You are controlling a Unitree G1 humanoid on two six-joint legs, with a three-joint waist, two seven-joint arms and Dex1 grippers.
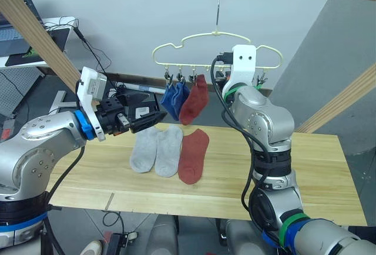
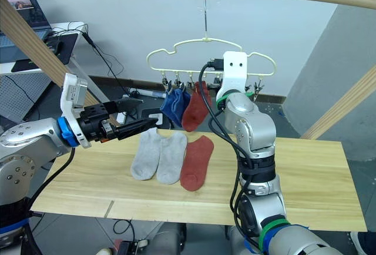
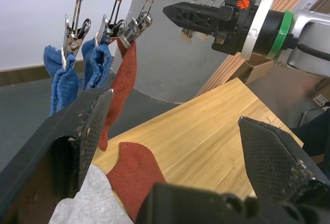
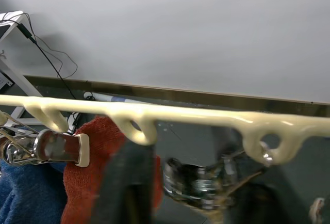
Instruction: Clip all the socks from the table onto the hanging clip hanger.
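Socks are split between two places. Two blue socks (image 1: 174, 97) and one rust red sock (image 1: 195, 99) already hang from clips on the pale-yellow clip hanger (image 1: 194, 39), side by side at its left end. Three more lie flat on the bench (image 1: 317, 175): two light grey socks (image 1: 157, 149) touching each other, and a second rust red sock (image 1: 194, 155) just beside them on the right.

The left gripper (image 1: 144, 117) hovers above the grey pair with its jaws spread and nothing between them. The right gripper (image 3: 178, 14) is raised to the hanger's bar, near an empty clip (image 4: 198, 182) next to the hung red sock; its jaws are slightly parted, though I cannot tell whether they are closing.

These socks look soft, light and limp, so whichever is lifted will likely droop and fold under its own weight. A pinch at the cuff edge seems the best hold, leaving a free margin of fabric for the clip to bite. Since the grey ones touch, taking the outer edge of one should avoid dragging its neighbour along. The thin wire hanger will probably swing when pushed, so steadying it matters.
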